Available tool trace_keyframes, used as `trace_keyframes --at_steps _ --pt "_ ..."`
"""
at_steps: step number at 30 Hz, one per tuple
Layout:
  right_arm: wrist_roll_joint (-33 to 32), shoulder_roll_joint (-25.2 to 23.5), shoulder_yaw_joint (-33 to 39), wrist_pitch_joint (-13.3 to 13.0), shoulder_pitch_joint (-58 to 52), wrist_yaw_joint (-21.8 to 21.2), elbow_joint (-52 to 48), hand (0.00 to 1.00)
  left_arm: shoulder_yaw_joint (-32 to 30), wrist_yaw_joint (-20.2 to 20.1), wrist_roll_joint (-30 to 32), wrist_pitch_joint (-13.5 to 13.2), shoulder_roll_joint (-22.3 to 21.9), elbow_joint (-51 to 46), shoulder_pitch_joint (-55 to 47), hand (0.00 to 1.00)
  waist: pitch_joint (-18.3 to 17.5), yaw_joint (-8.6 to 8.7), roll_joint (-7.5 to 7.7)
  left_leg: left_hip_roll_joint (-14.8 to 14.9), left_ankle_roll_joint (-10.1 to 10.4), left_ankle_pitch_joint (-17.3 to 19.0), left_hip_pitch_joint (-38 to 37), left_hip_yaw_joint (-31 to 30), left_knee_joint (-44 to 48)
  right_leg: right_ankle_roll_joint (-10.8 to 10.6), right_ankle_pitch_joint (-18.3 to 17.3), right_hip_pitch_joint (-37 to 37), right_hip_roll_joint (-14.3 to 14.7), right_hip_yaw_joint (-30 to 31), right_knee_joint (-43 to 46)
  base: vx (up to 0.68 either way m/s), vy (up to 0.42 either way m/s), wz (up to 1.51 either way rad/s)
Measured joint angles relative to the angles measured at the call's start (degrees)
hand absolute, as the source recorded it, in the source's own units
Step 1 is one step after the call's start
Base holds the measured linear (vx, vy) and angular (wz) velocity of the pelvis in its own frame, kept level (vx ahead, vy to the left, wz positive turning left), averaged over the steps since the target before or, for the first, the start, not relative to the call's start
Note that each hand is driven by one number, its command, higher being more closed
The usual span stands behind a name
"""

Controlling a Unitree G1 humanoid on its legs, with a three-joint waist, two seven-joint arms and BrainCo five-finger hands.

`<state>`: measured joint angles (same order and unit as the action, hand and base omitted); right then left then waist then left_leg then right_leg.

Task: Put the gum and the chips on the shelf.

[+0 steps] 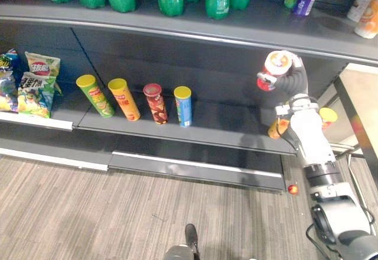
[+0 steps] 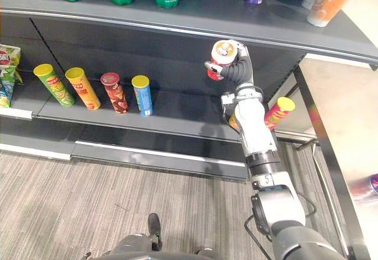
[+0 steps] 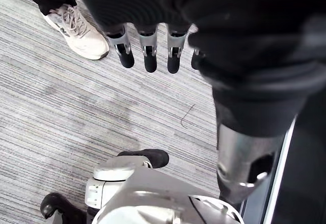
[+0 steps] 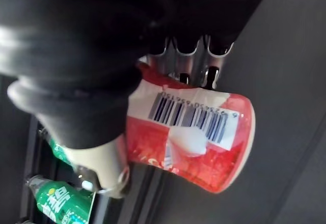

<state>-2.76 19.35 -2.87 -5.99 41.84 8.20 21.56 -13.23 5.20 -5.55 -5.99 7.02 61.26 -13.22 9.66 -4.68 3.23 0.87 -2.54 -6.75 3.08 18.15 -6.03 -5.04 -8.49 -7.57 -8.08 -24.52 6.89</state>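
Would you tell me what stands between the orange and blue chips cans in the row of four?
A red chips can stands between them on the lower shelf, in both eye views.

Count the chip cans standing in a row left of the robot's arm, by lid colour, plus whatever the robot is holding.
Yellow-lidded chip cans: 3
Red-lidded chip can: 1
Blue-lidded chip cans: 0
Red gum jar in the right robot hand: 1
Total: 5

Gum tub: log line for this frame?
right hand: shut on gum tub | position: held up near upper shelf | left hand: open, idle
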Motion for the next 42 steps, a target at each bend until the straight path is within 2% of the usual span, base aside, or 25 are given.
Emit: trace_keyframes --at_steps 4,6,7,8,13,17,22,27,36,42 --pt "-0.5 0.1 0.1 2.8 4.5 0.3 2.3 1.0 -0.1 0.0 0.0 0.0 -0.3 -0.9 0.2 0.0 0.7 -0.27 -1.12 0.6 1.0 -0.8 1.8 0.0 0.0 0.0 0.0 0.6 1.1 0.0 -2.4 -0.12 -0.029 0.01" --pt "-1.1 0.4 0.3 3.4 6.2 0.9 2.4 1.0 -0.2 0.1 0.0 0.6 -0.8 -0.6 -0.1 0.0 1.3 -0.38 -2.46 1.1 2.2 -0.4 2.4 0.3 0.0 0.7 0.0 1.3 1.7 -0.1 -3.3 -0.12 0.0 0.04" --pt "-1.2 0.4 0.3 3.4 6.2 0.9 2.4 1.0 -0.2 0.1 0.0 0.8 -0.7 -0.5 0.2 0.0 1.3 -0.51 -1.98 0.9 2.3 -0.3 2.5 0.8 0.4 1.0 0.1 1.5 1.1 0.0 -3.9 -0.03 0.016 -0.06" --pt "-1.3 0.4 0.6 3.3 6.2 1.1 0.9 1.0 -0.2 0.1 0.0 1.2 -0.8 0.1 0.1 0.0 1.3 -0.5 -1.83 1.0 0.4 -0.9 2.3 0.2 2.2 1.0 0.1 1.8 0.9 0.0 -4.1 0.09 -0.013 -0.13" --pt "-1.3 0.4 1.2 3.0 5.2 0.1 -2.1 1.0 -0.6 -0.1 0.1 1.2 -1.0 0.2 0.7 0.0 1.6 -0.27 -1.29 0.9 -0.1 -1.4 1.6 0.2 0.0 -0.1 2.6 1.9 1.3 0.9 -4.8 0.08 0.0 -0.12" --pt "-1.7 0.4 1.5 2.1 3.4 -0.8 -7.2 1.0 -0.6 -0.2 0.1 1.1 -1.1 -0.8 1.0 0.0 1.6 0.09 -1.28 0.8 0.1 -1.3 1.1 0.2 0.0 -0.2 2.7 1.3 1.2 1.2 -4.8 0.04 0.011 0.0" --pt "-1.7 0.5 0.5 -0.6 0.9 -2.9 -12.3 1.0 -0.1 -0.6 0.2 1.2 -1.1 -0.4 0.8 0.0 1.2 0.14 -1.07 1.4 1.0 -0.7 0.0 0.3 0.0 0.4 2.3 0.5 1.8 1.6 -4.7 0.0 -0.003 -0.01" --pt "-1.7 0.5 -1.5 -0.6 -1.9 -3.7 -12.4 1.0 0.0 -0.6 0.3 1.2 -1.1 0.0 0.3 0.0 0.9 0.1 -0.73 1.8 1.3 -1.0 0.0 0.4 0.0 1.3 1.7 0.9 2.0 1.6 -4.7 0.0 0.0 0.0" --pt "-2.2 0.4 -2.0 -0.8 -2.9 -3.6 -16.5 1.0 0.0 -0.6 0.3 1.2 0.1 0.3 0.1 0.0 -0.5 0.08 1.52 1.8 1.3 -1.0 0.0 0.1 0.0 0.7 2.0 0.4 2.1 1.5 -4.8 0.05 -0.005 0.01" --pt "-2.3 1.0 -1.9 -0.8 -1.4 -1.4 -15.8 1.0 -0.1 -0.6 0.3 1.2 0.1 0.3 -0.1 0.0 -0.6 0.07 1.51 1.9 1.4 -1.1 -0.1 -0.1 0.0 0.7 2.0 0.4 2.2 1.3 -4.6 0.0 0.0 0.0"
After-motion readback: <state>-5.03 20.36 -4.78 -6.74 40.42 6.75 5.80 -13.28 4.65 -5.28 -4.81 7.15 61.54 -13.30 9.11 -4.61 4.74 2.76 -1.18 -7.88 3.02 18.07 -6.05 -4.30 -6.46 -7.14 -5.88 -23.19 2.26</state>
